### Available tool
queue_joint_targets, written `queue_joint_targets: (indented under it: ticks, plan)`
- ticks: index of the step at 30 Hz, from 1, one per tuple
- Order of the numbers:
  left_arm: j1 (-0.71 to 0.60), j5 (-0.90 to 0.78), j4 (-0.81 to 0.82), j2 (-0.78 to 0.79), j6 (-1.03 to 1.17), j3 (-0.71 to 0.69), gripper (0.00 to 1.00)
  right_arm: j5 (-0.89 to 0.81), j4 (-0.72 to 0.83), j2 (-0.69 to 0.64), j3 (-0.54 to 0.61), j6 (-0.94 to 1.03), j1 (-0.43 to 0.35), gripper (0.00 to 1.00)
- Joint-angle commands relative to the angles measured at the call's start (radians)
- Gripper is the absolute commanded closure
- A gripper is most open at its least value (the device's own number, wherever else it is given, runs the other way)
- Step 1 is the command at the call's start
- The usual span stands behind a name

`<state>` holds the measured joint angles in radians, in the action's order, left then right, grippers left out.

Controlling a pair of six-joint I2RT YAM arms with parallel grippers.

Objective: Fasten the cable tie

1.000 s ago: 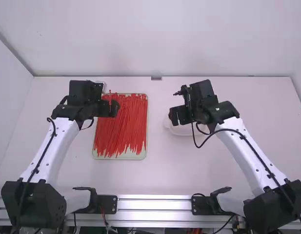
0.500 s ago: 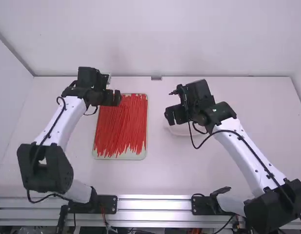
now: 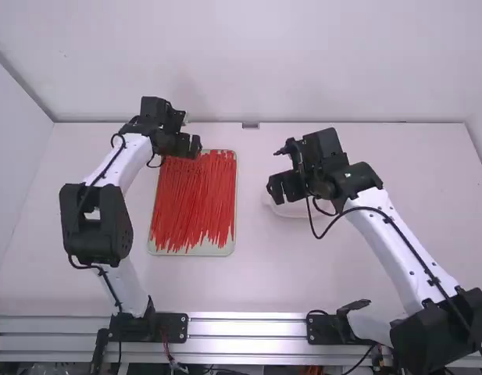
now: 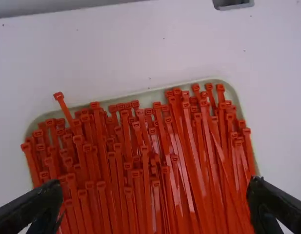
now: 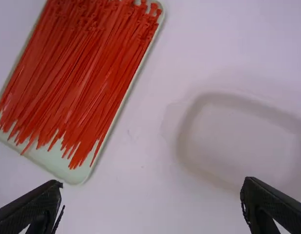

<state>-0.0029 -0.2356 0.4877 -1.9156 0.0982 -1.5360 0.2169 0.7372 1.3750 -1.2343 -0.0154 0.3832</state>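
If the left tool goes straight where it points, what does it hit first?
The left tool would probably meet the red cable ties on the tray first, though depth is unclear.

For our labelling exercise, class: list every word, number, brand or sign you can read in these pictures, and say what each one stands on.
None: no text can be read in any view.
The red cable ties, their tray, the white dish and the table carry no print.
The grey fitting at the table's far edge shows no legible marking.
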Motion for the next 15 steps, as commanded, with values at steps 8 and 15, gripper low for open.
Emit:
queue_joint_targets:
  ticks: [8,15]
  plan:
    - [-0.018,-0.01,-0.087,-0.097,0.033,-0.019,0.2,-0.023,-0.016,-0.015,0.013,-0.067,-0.052,0.02]
    - [-0.024,-0.01,-0.13,-0.158,0.03,-0.019,0.37,0.08,-0.078,-0.016,0.097,-0.067,-0.098,0.02]
